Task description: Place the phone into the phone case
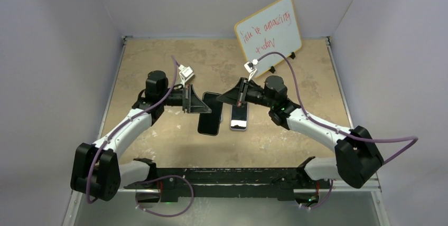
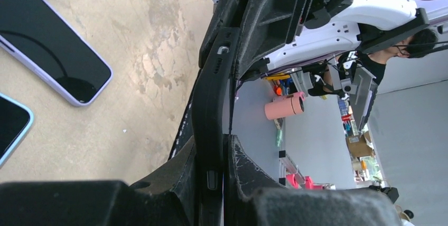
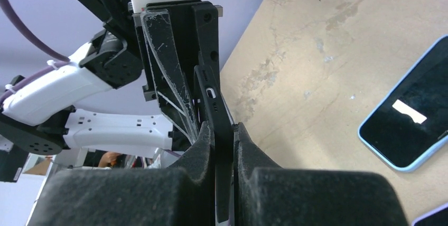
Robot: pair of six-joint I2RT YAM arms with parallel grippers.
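You are holding the phone case (image 2: pixel 211 104) flat above the middle of the surface (image 1: pixel 158 62), with both arms sharing it. Your left claw (image 2: pixel 212 149) is clamping one end across its thickness. Your right claw (image 3: pixel 223 131) is pinching the opposite end, so the two claws are facing each other with the case bridging them.

Two phones are lying flat below, side by side near the middle of the surface: a purple-rimmed phone (image 2: pixel 53 41) and a blue-rimmed phone (image 3: pixel 409 118). Both are screen up and neither is being touched by a claw.

I cannot tell which phone you are meant to put in the case, or whether one is already in it. By my reading, you are working in the case-handling step, but I cannot tell how far the insertion has got. Next you are probably going to carry on with fitting the case. Watch that the case is not twisting between the two grips.
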